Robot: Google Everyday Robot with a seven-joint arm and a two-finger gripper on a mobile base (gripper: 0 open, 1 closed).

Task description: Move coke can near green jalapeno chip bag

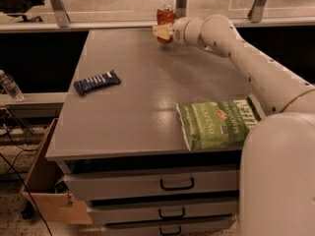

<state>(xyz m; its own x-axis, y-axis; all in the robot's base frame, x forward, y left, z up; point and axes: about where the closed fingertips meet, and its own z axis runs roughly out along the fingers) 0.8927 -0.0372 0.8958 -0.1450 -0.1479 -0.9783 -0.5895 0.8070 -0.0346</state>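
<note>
The coke can (pixel 166 14), red with a silver top, is held upright in my gripper, just above the far part of the grey table (pixel 133 112). My gripper (pixel 162 32) is right in front of the can's lower part and covers it. The green jalapeno chip bag (pixel 219 123) lies flat at the table's near right corner, far from the can, partly hidden by my arm.
A dark blue wrapped bar (pixel 97 81) lies on the table's left side. Drawers (pixel 177 183) sit under the tabletop. A cardboard box (pixel 44 191) stands on the floor at lower left. A water bottle (pixel 9 86) stands on a ledge at left.
</note>
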